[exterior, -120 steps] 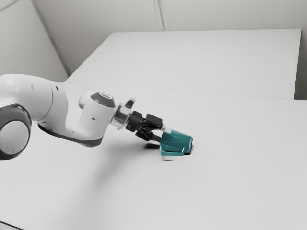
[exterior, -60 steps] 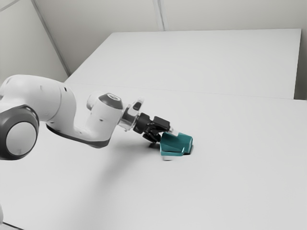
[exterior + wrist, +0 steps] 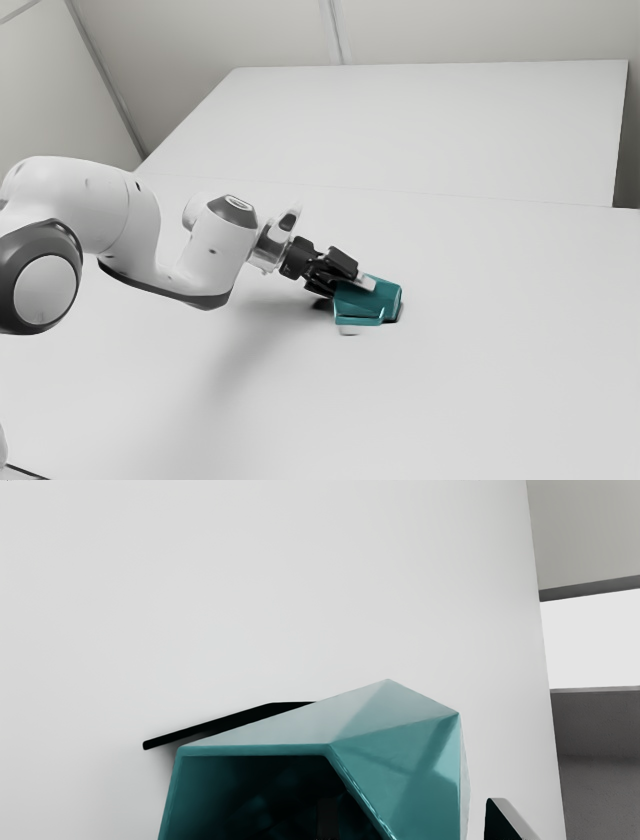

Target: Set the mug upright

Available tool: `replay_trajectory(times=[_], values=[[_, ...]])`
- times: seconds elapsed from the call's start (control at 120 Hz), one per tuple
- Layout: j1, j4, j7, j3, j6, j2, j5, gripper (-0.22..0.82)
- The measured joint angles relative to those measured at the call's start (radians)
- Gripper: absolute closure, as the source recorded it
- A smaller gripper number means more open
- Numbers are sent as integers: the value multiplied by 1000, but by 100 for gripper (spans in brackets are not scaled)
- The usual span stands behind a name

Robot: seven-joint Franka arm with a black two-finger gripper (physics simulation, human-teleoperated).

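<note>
My half-open, empty gripper (image 3: 353,285) straddles one side of the mug (image 3: 375,303); squeezing off-centre could roll it.

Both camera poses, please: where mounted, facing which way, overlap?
Exterior: beside the arm, looking down across the table; the arm enters from the exterior view's left and ends in the gripper at the mug.
Wrist: on the hand, facing past the fingertips into the mug's mouth; one finger shows outside it, the other dark inside.
Shared: tipped mug, fingers, table.
</note>
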Motion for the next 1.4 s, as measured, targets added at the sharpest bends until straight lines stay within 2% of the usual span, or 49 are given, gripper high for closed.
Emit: replay_trajectory(times=[0.192,0.533,0.75,1.067,1.4], values=[[-4,0,1,-1,2,-3,1,55],[-9,-4,-1,-2,7,-41,6,74],[-13,-12,-6,-2,6,-100,43,75],[0,-4,-138,-1,4,-213,463,75],[6,36,-348,11,-59,-260,938,77]])
